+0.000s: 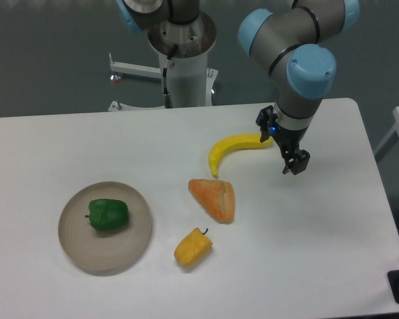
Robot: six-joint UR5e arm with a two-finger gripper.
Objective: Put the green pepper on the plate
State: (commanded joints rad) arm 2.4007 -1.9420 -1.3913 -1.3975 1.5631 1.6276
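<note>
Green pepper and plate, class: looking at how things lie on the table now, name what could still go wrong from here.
1. The green pepper lies on its side on the plate, left of centre; being rounded, it might roll toward the rim if the table is jolted.
2. The tool hangs high just right of the banana; a sideways move lower down could knock the banana toward the bread piece.

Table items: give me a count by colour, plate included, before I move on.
Green: 1, the green pepper, lying on the plate
Yellow: 2, the banana and the yellow pepper
Orange: 1, the orange wedge-shaped piece
Beige: 1, the plate
Total: 5
</note>
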